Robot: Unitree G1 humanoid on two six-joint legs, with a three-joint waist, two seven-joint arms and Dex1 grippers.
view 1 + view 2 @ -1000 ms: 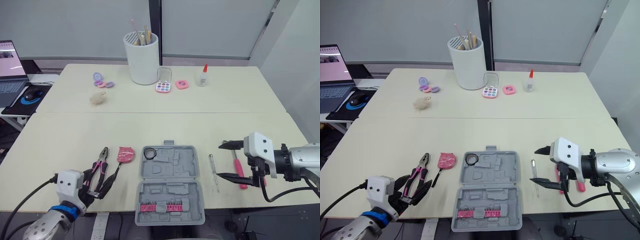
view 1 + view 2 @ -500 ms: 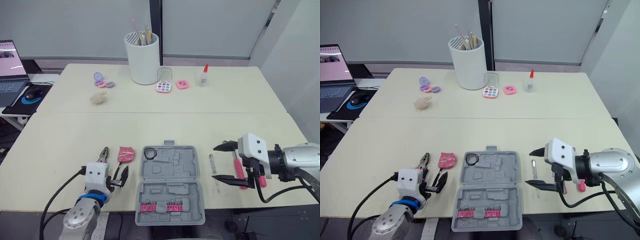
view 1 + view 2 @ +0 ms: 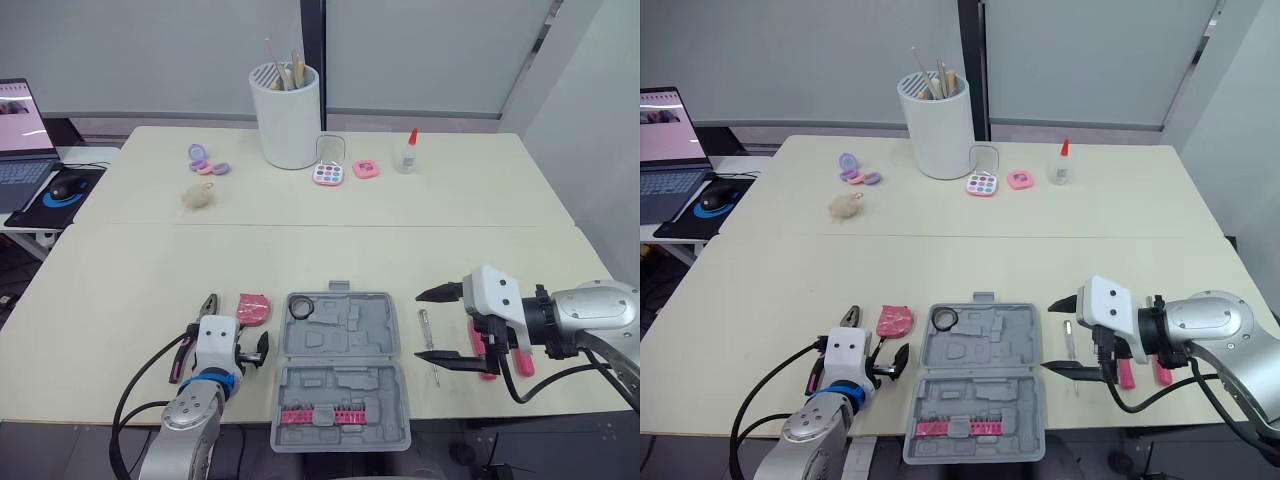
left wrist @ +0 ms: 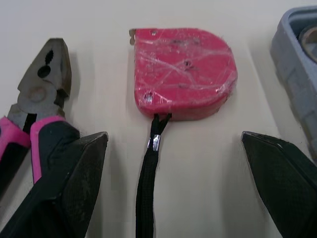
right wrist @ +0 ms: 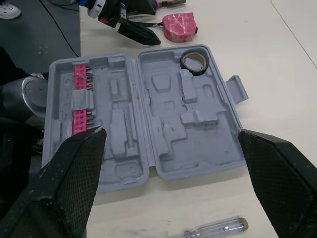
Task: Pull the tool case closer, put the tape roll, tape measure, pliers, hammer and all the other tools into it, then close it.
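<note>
Both empty, agape: left gripper (image 4: 173, 143) near tape measure (image 4: 183, 74); right gripper (image 3: 421, 326) beside case (image 3: 340, 372).

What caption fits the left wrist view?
Open left pincer faces the tape measure, pliers beside it, case nearby.

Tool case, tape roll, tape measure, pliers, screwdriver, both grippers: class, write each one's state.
Tool case: open, lying flat.
Tape roll: inside the case.
Tape measure: on the table, outside the case.
Pliers: on the table, jaws shut.
Screwdriver: on the table, outside the case.
Left gripper: open, empty.
Right gripper: open, empty.
</note>
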